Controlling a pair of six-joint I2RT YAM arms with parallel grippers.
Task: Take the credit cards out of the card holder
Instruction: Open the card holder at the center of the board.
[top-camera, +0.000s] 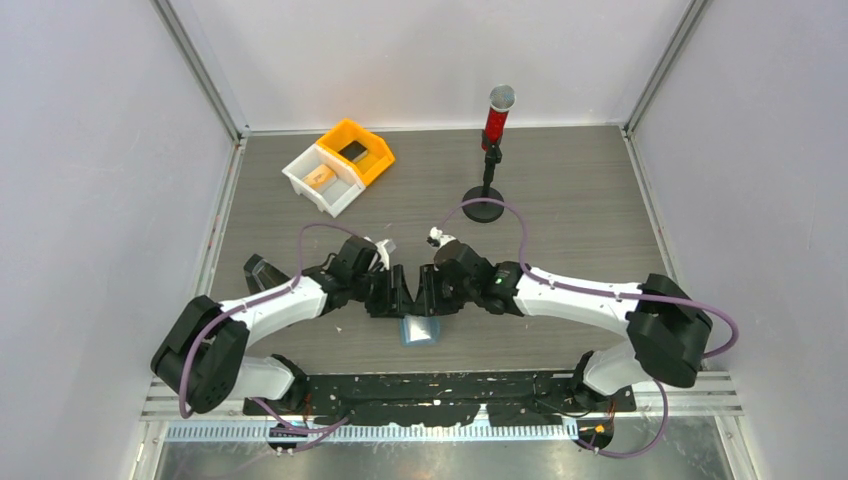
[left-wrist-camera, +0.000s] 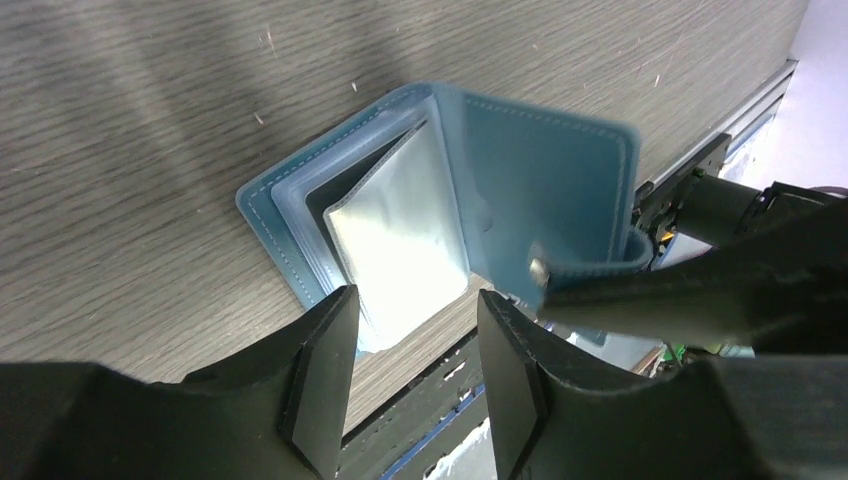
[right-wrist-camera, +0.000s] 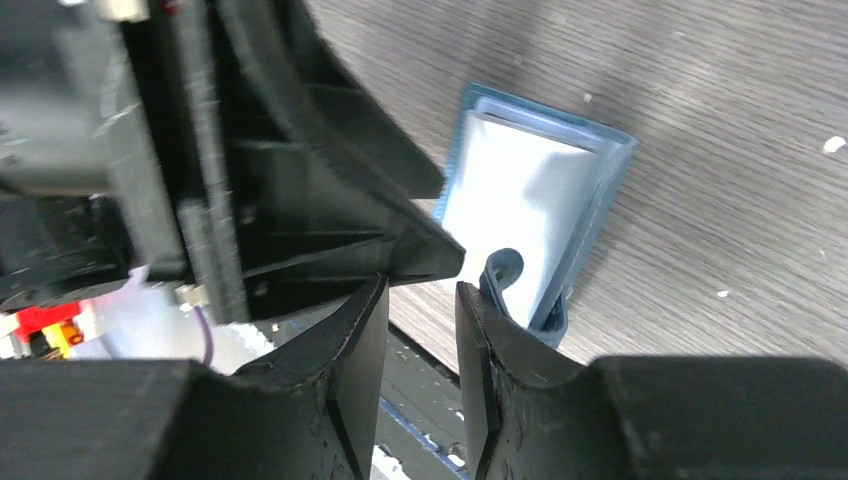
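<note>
The card holder (top-camera: 420, 330) is a light-blue wallet lying open on the table by the near edge, just in front of both grippers. In the left wrist view the card holder (left-wrist-camera: 540, 170) shows clear inner sleeves and its snap strap rests against a right finger (left-wrist-camera: 700, 300). My left gripper (left-wrist-camera: 415, 300) is open and empty just above it. My right gripper (right-wrist-camera: 420, 285) is open with a narrow gap, nothing between the jaws, and the strap loop (right-wrist-camera: 503, 270) is at its right finger. A dark card (top-camera: 352, 150) lies in the orange bin; an orange-tan card (top-camera: 321, 177) lies in the white bin.
The orange bin (top-camera: 375, 155) and white bin (top-camera: 305, 185) stand side by side at the back left. A microphone on a black stand (top-camera: 490, 150) is at the back centre. The black rail (top-camera: 440, 385) runs along the table's near edge.
</note>
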